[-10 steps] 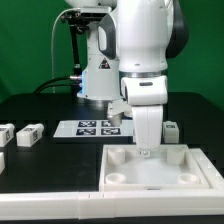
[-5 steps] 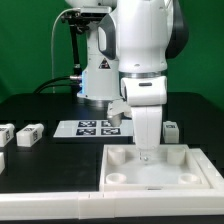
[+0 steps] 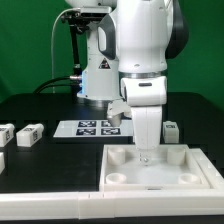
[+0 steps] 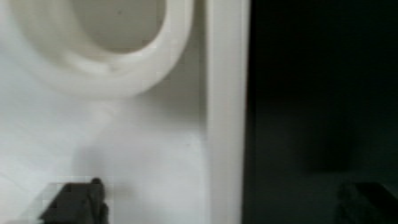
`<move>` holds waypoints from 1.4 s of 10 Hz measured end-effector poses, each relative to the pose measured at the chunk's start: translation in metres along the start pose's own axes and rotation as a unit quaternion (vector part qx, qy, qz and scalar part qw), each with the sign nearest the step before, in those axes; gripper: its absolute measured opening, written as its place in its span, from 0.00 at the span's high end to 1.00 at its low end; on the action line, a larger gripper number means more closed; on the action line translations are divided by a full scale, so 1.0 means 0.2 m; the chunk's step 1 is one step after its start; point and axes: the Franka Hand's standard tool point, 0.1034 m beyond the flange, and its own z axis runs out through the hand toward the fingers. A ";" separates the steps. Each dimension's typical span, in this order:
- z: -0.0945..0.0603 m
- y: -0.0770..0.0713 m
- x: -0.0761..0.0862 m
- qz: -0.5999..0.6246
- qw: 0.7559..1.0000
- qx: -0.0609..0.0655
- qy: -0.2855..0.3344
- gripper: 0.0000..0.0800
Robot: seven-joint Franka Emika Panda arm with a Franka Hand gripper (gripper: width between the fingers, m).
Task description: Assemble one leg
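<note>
My gripper (image 3: 147,150) hangs low over the back rim of the large white tray-like panel (image 3: 160,178). In the wrist view the gripper (image 4: 221,201) is open. One dark fingertip (image 4: 75,200) is over the panel's white surface and the other is over the black table, so the jaws straddle the panel's edge (image 4: 224,120). A round corner socket (image 4: 116,40) shows close by. Nothing is held. Small white legs with marker tags lie on the table: two at the exterior view's left (image 3: 30,133) (image 3: 5,133) and one at its right (image 3: 171,129).
The marker board (image 3: 95,127) lies flat behind the panel, near the robot's base (image 3: 98,90). The table (image 3: 50,165) is black. Another white part shows at the exterior view's left edge (image 3: 2,160).
</note>
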 end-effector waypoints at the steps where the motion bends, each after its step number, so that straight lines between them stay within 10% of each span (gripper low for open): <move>1: 0.00 0.00 0.00 0.000 1.000 0.000 0.000 0.19; 7: -0.25 -0.12 0.11 0.154 0.988 -0.023 -0.006 0.19; 14: -0.25 -0.14 0.14 0.373 0.928 -0.015 0.001 0.19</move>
